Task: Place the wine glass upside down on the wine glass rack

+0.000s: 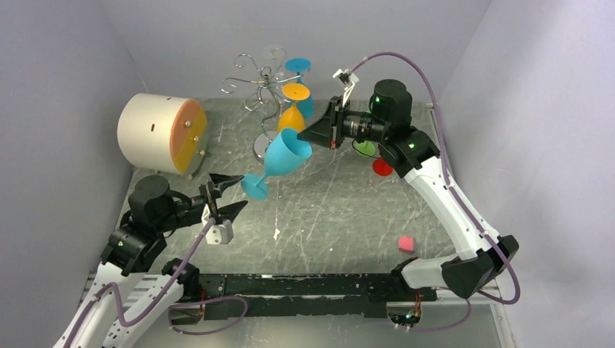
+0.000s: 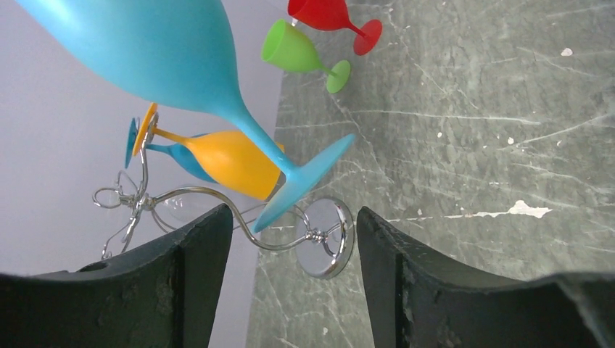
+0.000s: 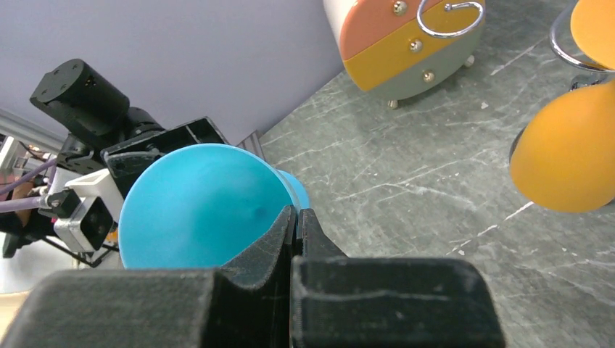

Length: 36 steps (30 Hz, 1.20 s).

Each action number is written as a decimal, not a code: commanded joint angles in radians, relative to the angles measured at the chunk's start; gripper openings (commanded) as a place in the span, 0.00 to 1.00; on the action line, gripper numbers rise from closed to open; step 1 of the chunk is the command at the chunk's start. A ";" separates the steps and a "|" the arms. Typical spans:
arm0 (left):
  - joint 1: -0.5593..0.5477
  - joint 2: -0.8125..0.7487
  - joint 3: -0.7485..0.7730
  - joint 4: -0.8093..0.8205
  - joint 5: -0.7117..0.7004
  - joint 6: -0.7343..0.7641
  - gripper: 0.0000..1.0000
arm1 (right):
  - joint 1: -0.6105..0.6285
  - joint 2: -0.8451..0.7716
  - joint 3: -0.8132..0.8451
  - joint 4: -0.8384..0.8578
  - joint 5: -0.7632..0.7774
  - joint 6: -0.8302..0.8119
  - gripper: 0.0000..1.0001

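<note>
Table below, blue glass aloft and tilted in right claw

Drum stands back left, rack just beside it, orange glass hanging bowl-down from it; blue glass is off the rack, near its base, foot toward left claw; right claw pinches the rim; left claw is spread, fingers just short of the foot, apart from it.

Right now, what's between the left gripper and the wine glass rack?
The blue wine glass, foot toward the left gripper, rack behind it; the left wrist view shows it.
</note>
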 commanded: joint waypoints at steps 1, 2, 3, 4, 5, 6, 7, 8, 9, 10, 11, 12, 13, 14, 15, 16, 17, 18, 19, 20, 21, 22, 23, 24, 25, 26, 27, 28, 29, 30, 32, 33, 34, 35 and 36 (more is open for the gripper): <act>0.005 0.021 0.012 -0.019 0.034 0.053 0.67 | 0.002 0.012 -0.009 0.036 -0.063 0.004 0.00; 0.005 0.028 0.015 -0.021 0.035 0.057 0.66 | 0.004 0.015 -0.009 0.037 -0.067 0.003 0.00; 0.005 0.033 0.018 -0.024 0.038 0.062 0.65 | 0.006 0.017 -0.009 0.033 -0.067 -0.002 0.00; 0.005 0.039 0.022 -0.027 0.043 0.064 0.65 | 0.008 0.020 -0.006 0.029 -0.063 -0.008 0.00; 0.005 0.044 0.025 -0.027 0.049 0.067 0.64 | 0.011 0.024 -0.004 0.021 -0.056 -0.015 0.00; 0.005 0.049 0.024 -0.027 0.057 0.068 0.63 | 0.014 0.028 -0.001 0.012 -0.055 -0.023 0.00; 0.005 0.053 0.024 -0.027 0.061 0.072 0.61 | 0.016 0.033 0.003 0.008 -0.054 -0.028 0.00; 0.005 0.058 0.025 -0.030 0.064 0.074 0.59 | 0.019 0.037 0.007 0.002 -0.054 -0.031 0.00; 0.005 0.062 0.026 -0.032 0.065 0.077 0.57 | 0.022 0.042 0.011 -0.006 -0.053 -0.037 0.00; 0.005 0.065 0.026 -0.032 0.065 0.081 0.54 | 0.025 0.045 0.016 -0.013 -0.051 -0.043 0.00; 0.005 0.068 0.025 -0.034 0.066 0.083 0.50 | 0.027 0.048 0.019 -0.016 -0.047 -0.046 0.00; 0.005 0.070 0.026 -0.036 0.066 0.085 0.47 | 0.027 0.048 0.019 -0.014 -0.044 -0.048 0.00; 0.005 0.070 0.025 -0.034 0.067 0.086 0.43 | 0.027 0.048 0.019 -0.013 -0.042 -0.049 0.00; 0.005 0.070 0.023 -0.032 0.065 0.084 0.38 | 0.029 0.048 0.019 -0.012 -0.041 -0.050 0.00; 0.005 0.069 0.022 -0.029 0.064 0.083 0.31 | 0.028 0.049 0.018 -0.011 -0.042 -0.051 0.00; 0.005 0.069 0.021 -0.029 0.065 0.083 0.24 | 0.029 0.049 0.017 -0.009 -0.042 -0.056 0.00; 0.005 0.071 0.022 -0.031 0.066 0.083 0.17 | 0.029 0.048 0.016 -0.007 -0.043 -0.059 0.00; 0.005 0.074 0.025 -0.035 0.066 0.084 0.09 | 0.029 0.046 0.013 -0.004 -0.041 -0.064 0.00; 0.005 0.076 0.030 -0.042 0.066 0.084 0.07 | 0.029 0.043 0.009 0.001 -0.038 -0.067 0.01; 0.005 0.077 0.035 -0.047 0.064 0.083 0.07 | 0.030 0.040 0.003 0.006 -0.033 -0.069 0.04; 0.005 0.077 0.038 -0.049 0.059 0.077 0.07 | 0.029 0.036 -0.001 0.012 -0.024 -0.071 0.11; 0.005 0.074 0.039 -0.043 0.051 0.061 0.07 | 0.029 0.031 -0.006 0.016 -0.013 -0.074 0.17; 0.005 0.070 0.039 -0.030 0.038 0.037 0.07 | 0.028 0.026 -0.012 0.021 -0.002 -0.078 0.20; 0.005 0.065 0.037 -0.018 0.024 0.015 0.07 | 0.029 0.019 -0.021 0.028 0.009 -0.082 0.24; 0.005 0.058 0.035 -0.010 0.017 -0.001 0.07 | 0.029 0.010 -0.032 0.037 0.016 -0.087 0.29; 0.005 0.048 0.030 0.004 0.017 -0.020 0.07 | 0.029 -0.001 -0.045 0.049 0.028 -0.094 0.35; 0.005 0.035 0.022 0.020 0.019 -0.039 0.07 | 0.030 -0.016 -0.069 0.063 0.048 -0.097 0.41; 0.005 0.022 0.013 0.036 0.028 -0.045 0.07 | 0.030 -0.034 -0.093 0.088 0.072 -0.103 0.46; 0.005 0.004 -0.002 0.055 0.038 -0.050 0.07 | 0.030 -0.056 -0.117 0.113 0.100 -0.107 0.50; 0.005 -0.014 -0.024 0.085 0.044 -0.073 0.07 | 0.029 -0.076 -0.147 0.135 0.129 -0.114 0.53; 0.005 -0.043 -0.049 0.142 0.038 -0.145 0.07 | 0.029 -0.126 -0.203 0.189 0.188 -0.128 0.58; 0.005 -0.052 -0.062 0.157 0.032 -0.172 0.07 | 0.029 -0.150 -0.232 0.216 0.211 -0.133 0.60; 0.005 -0.060 -0.067 0.169 0.019 -0.201 0.07 | 0.029 -0.183 -0.258 0.245 0.230 -0.137 0.62; 0.005 -0.066 -0.072 0.181 0.007 -0.231 0.07 | 0.028 -0.206 -0.281 0.271 0.244 -0.141 0.64; 0.005 -0.072 -0.077 0.193 -0.006 -0.264 0.07 | 0.028 -0.224 -0.302 0.296 0.261 -0.141 0.66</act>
